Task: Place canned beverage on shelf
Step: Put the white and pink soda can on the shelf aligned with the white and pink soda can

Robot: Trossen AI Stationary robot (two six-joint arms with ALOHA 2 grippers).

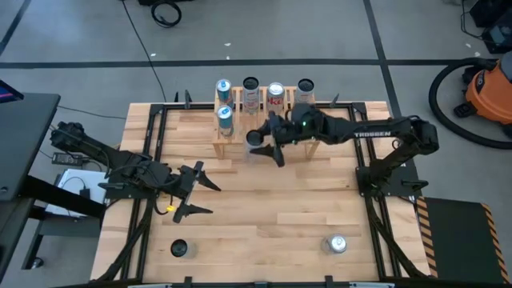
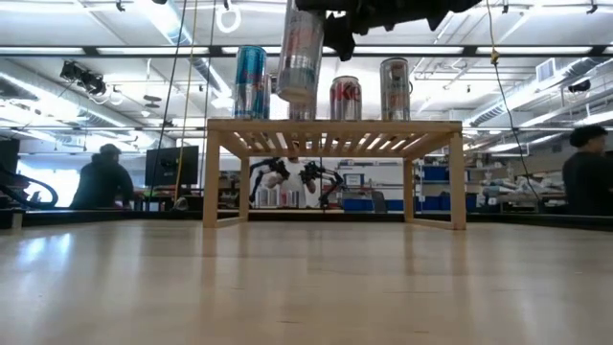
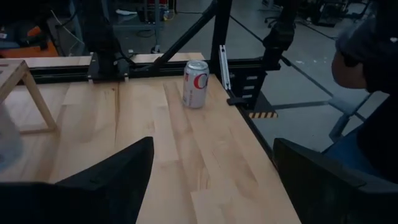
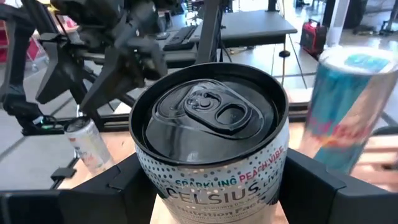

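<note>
The right gripper (image 1: 264, 146) holds a tall can (image 4: 211, 143) between its two dark fingers (image 4: 314, 186). The can is silver-white with tiny dots and pink and green letters near the top. Its lid is black with a pull tab. In the low view the can (image 2: 300, 53) is tilted and hangs up in the air above the front edge of the shelf (image 2: 333, 129); I cannot tell if it touches the shelf.

The shelf (image 1: 240, 146) is a low rack of light wood with slats on top. It sits at the far side of the table (image 1: 264, 216). Other cans stand on it, and one is a blue can (image 1: 225, 118) near the front left.

The left gripper (image 1: 194, 192) waits over the left side of the table with its fingers spread wide and nothing in them.

A white and red can (image 3: 196, 84) stands on the table near the right front corner. A light can (image 1: 179, 249) with a black lid stands near the left front corner.
</note>
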